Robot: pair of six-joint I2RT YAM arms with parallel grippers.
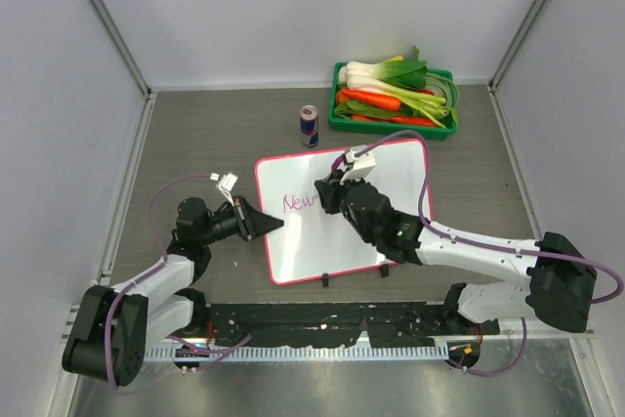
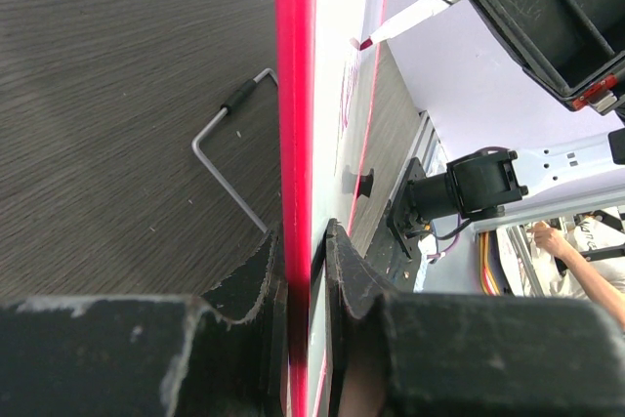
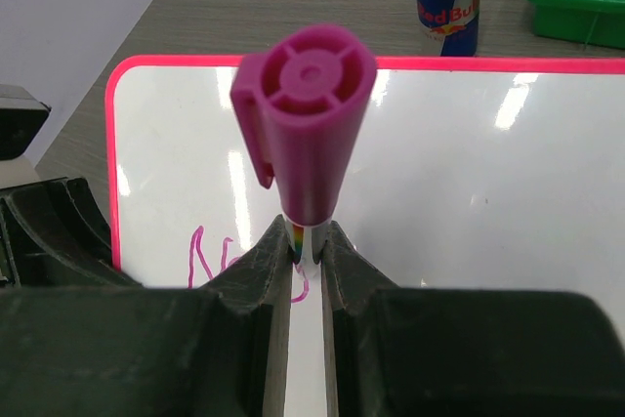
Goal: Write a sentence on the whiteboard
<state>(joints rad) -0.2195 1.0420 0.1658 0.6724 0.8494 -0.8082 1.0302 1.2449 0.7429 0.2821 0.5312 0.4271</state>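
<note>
The whiteboard [image 1: 371, 212], white with a thin pink-red frame, stands at a slant on the table in the top view. Pink handwriting [image 1: 298, 202] reading "New" sits at its upper left; the rest of the sentence does not show. My left gripper [image 1: 273, 226] is shut on the board's left edge [image 2: 295, 144]. My right gripper [image 1: 330, 189] is shut on a marker with a magenta cap [image 3: 305, 114], its tip down on the board just right of the writing [image 3: 210, 256]. The marker tip [image 2: 363, 43] also shows in the left wrist view.
A Red Bull can [image 1: 310, 126] stands just beyond the board's top edge. A green tray [image 1: 444, 129] of vegetables sits at the back right. A metal wire stand [image 2: 229, 148] is behind the board. Grey walls enclose the table.
</note>
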